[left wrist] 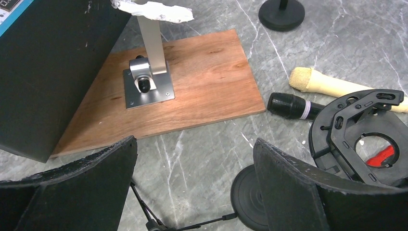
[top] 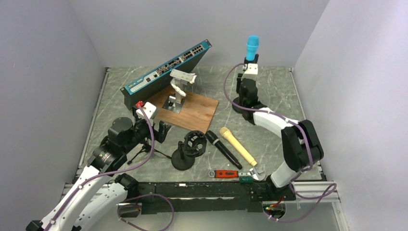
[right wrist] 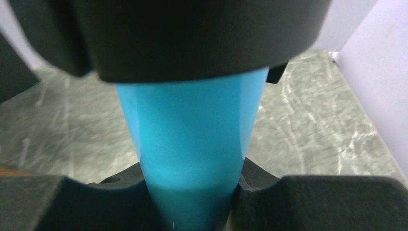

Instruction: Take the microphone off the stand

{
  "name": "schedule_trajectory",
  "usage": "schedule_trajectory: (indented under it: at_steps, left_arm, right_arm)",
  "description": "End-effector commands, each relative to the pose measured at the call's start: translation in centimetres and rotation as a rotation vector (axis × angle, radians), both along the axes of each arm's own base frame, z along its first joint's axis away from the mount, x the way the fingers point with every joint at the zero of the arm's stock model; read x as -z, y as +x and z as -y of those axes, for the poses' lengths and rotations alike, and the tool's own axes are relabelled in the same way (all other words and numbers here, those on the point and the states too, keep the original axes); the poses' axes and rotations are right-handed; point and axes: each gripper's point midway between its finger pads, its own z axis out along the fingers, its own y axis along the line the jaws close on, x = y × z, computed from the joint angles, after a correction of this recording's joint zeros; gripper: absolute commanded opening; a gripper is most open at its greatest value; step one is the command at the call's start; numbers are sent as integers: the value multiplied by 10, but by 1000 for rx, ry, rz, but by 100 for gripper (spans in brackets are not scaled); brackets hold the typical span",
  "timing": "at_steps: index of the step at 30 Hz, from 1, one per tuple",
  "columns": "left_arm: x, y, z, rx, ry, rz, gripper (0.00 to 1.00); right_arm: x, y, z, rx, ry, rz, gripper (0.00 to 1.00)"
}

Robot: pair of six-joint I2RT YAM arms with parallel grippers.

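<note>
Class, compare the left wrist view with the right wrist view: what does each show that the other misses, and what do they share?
Left wrist only: the open left gripper, a wooden board, a black microphone, a beige microphone and an empty black shock mount. Right wrist only: the right gripper shut on the blue microphone, which fills the frame. Both: the grey marbled table.

The microphone is blue, stand black, table grey-veined
</note>
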Motion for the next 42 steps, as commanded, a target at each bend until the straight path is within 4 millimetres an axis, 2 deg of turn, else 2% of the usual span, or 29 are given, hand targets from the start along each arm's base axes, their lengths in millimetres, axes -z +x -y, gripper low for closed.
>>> schedule_trajectory:
  at_steps: [1, 2, 7, 10, 13, 15, 16, 17, 19, 23, 24, 26, 29, 34, 38, 42]
  left_arm:
    - [-17, -1, 4, 25, -32, 38, 93]
    - [-16, -1, 5, 27, -32, 37, 93]
    - [-17, -1, 3, 20, -32, 39, 93]
    - [-16, -2, 2, 16, -33, 40, 93]
    - [-16, -2, 3, 17, -35, 39, 93]
    - [-16, -1, 3, 19, -35, 38, 93]
    - [-15, -1, 3, 17, -35, 35, 93]
    - [-15, -1, 3, 17, -34, 34, 93]
    - [-14, -1, 4, 18, -35, 33, 93]
    - [-18, -5, 6, 9, -94, 7, 93]
    - [-23, -7, 8, 18, -113, 6, 93]
    - [-36, -10, 13, 37, -154, 2, 94]
    - [-61, -16, 26, 100, -217, -8, 94]
    - [-103, -24, 49, 212, -303, -34, 94]
    - [-117, -28, 66, 287, -346, -73, 94]
    - [-120, -27, 81, 329, -374, -109, 93]
  right_arm:
    - [-41, -29, -28, 9, 143, 155, 0]
    - [-40, -36, -37, -5, 160, 156, 0]
    - [-26, -55, -51, 3, 161, 147, 0]
    - [-20, -56, -57, -19, 132, 109, 10]
    - [-22, -61, -65, -82, 120, 93, 26]
    - [-25, -68, -69, -126, 117, 89, 43]
    - [-23, -71, -70, -143, 111, 79, 47]
    - [-26, -75, -71, -161, 110, 77, 59]
    - [-26, -83, -70, -179, 104, 65, 75]
    - [-38, -98, -63, -200, 115, 64, 90]
    - [-46, -102, -61, -203, 122, 74, 94]
    - [-57, -106, -59, -219, 143, 82, 96]
    - [-86, -112, -59, -258, 174, 109, 99]
    - [-117, -111, -57, -300, 245, 83, 100]
    - [-137, -104, -47, -292, 298, 57, 100]
    - [-154, -91, -38, -278, 294, 41, 100]
